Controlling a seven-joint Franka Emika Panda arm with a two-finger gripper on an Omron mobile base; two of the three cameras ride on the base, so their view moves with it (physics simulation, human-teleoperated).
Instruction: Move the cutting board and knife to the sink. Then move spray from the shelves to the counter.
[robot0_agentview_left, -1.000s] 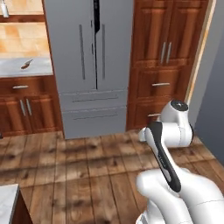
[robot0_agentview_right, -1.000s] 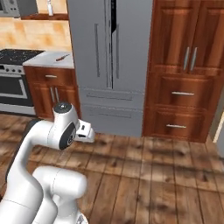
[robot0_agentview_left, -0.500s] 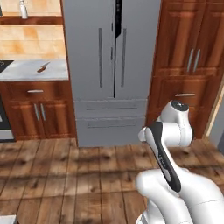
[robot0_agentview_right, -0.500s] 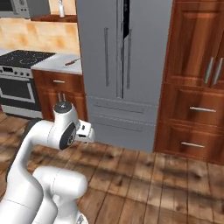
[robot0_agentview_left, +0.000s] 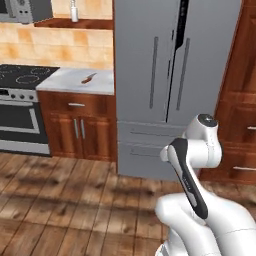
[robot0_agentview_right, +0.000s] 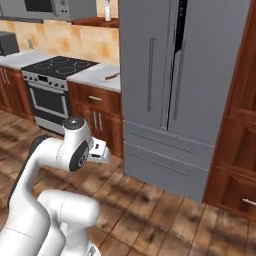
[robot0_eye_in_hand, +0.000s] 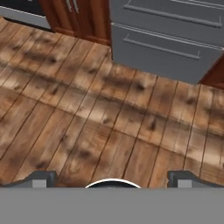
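Note:
The knife lies on the marble counter between the stove and the fridge. Above it, the white spray stands on the reddish-brown shelves. My gripper is open and empty, with its fingertips far apart. It hangs over the wooden floor in front of the fridge's bottom drawer, well short of the counter. The arm is folded close to the base. The cutting board and the sink are out of view.
A tall grey fridge stands straight ahead, with dark wooden cabinets to its right. A black stovetop with an oven sits left of the counter. A microwave hangs above it. Wooden floor lies between me and the units.
The whole picture has shifted right as the base moved, bringing the stove, counter and shelf further into view. The arm keeps the same folded pose and the gripper stays open.

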